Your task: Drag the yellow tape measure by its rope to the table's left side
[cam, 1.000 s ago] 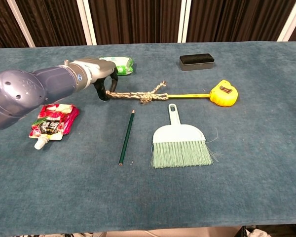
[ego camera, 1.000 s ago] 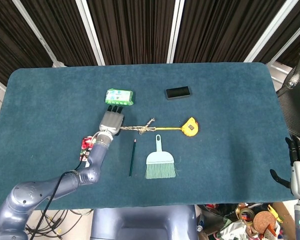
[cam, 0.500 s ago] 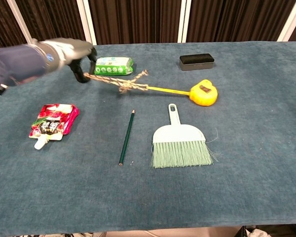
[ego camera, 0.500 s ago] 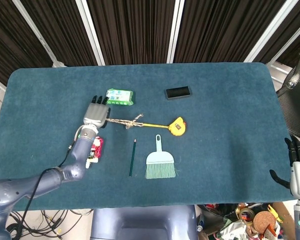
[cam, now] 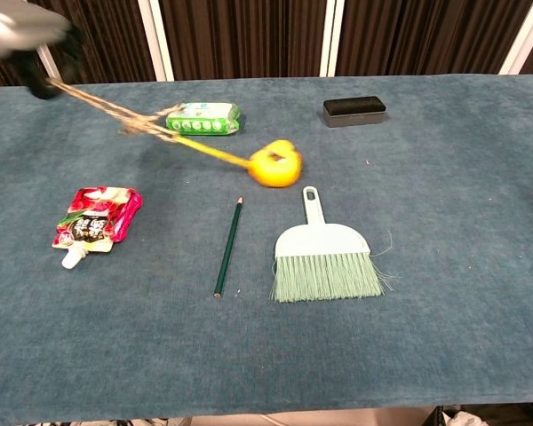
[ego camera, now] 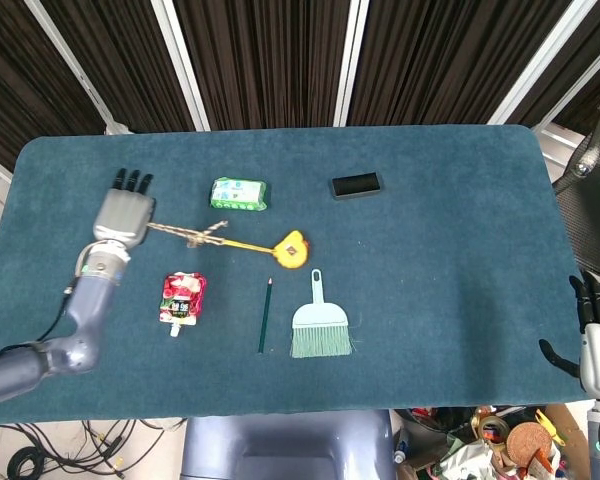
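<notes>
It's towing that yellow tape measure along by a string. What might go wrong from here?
Two risks, I would guess. The rope runs taut and close by the green packet, so it may snag or nudge it. The tape measure looks blurred and tipped in the chest view, so it may roll off course toward the pencil. The left hand holds only the rope's end, which could slip out.

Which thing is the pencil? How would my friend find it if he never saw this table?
Start at the blue table and look near its front edge for the pale green hand brush. Just left of it, apart from it, lies the pencil, below the yellow tape measure. It is the only thin, dark green stick there, its tip pointing away from the robot.
</notes>
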